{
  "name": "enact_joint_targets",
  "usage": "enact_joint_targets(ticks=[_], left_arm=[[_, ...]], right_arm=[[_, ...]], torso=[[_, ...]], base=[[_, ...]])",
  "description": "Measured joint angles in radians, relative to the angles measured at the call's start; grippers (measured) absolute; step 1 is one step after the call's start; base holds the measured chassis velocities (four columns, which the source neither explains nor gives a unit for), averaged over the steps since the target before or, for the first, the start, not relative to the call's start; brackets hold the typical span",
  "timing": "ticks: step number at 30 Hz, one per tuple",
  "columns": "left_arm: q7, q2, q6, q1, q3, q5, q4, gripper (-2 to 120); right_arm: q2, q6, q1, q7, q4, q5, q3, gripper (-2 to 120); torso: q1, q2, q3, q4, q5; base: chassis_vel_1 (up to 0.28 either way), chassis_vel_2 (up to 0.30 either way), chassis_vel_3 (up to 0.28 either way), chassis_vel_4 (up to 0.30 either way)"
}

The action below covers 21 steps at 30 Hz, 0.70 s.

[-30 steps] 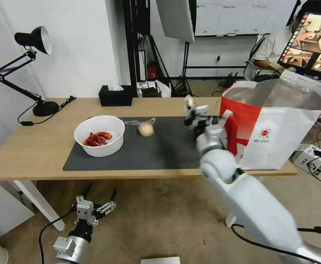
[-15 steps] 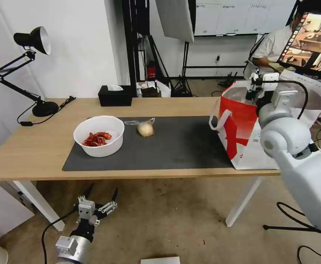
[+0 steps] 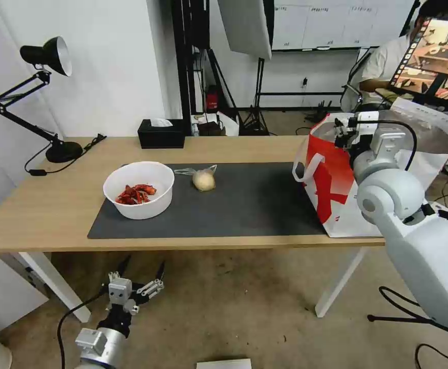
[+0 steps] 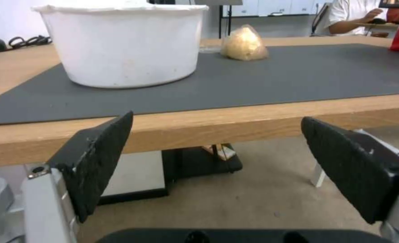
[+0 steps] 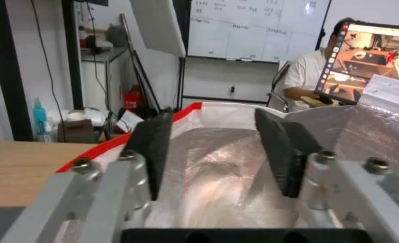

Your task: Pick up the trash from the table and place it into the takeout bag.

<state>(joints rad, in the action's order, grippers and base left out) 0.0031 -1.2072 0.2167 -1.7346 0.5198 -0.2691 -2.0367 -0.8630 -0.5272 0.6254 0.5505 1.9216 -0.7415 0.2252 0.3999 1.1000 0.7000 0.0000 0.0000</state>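
Note:
On the table (image 3: 55, 205), a white bowl of red food scraps (image 3: 138, 189) sits at the left end of the dark grey mat (image 3: 244, 205). A clear bag with a beige lump (image 3: 203, 179) lies beside the bowl. The takeout bag (image 3: 336, 189) stands open at the table's right end. My right gripper (image 3: 342, 129) hovers over the bag's mouth. It is open (image 5: 213, 152) with nothing between its fingers, and the foil lining (image 5: 370, 135) lies below. My left gripper (image 3: 136, 277) hangs open below the table's front edge, facing the bowl (image 4: 123, 44) and the lump (image 4: 244, 44).
A black desk lamp (image 3: 44, 56) stands at the far left of the table, with a black tissue box (image 3: 161, 133) at the back edge. The mat is bare between the lump and the takeout bag. A monitor (image 3: 436, 56) stands behind the bag.
My right arm swung from above the mat beside the bag up to the bag's mouth, then shifted slightly left. The left arm stayed put.

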Motion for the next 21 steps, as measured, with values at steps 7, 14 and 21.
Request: enact_joint_targets(ticks=[7,14,21], left_arm=[[0.0,0.0,-0.001,0.012,-0.007,-0.003,0.003,100],[-0.001,0.003,-0.03,0.005,-0.003,-0.041,-0.021,100],[-0.001,0.004,-0.032,0.002,0.008,-0.046,-0.031,100]], right_arm=[[0.008,0.002,0.013,0.0,0.007,0.001,0.0,81],[0.024,0.062,0.028,0.009,0.017,0.0,-0.006,99],[0.045,0.188,0.029,0.014,0.078,-0.097,0.013,100]], torso=[[0.0,0.0,0.0,0.0,0.0],[0.0,0.0,0.0,-0.0001,0.0002],[0.0,0.0,0.0,0.0,0.0]], base=[[0.0,0.0,0.0,0.0],[0.0,0.0,0.0,0.0],[0.0,0.0,0.0,0.0]])
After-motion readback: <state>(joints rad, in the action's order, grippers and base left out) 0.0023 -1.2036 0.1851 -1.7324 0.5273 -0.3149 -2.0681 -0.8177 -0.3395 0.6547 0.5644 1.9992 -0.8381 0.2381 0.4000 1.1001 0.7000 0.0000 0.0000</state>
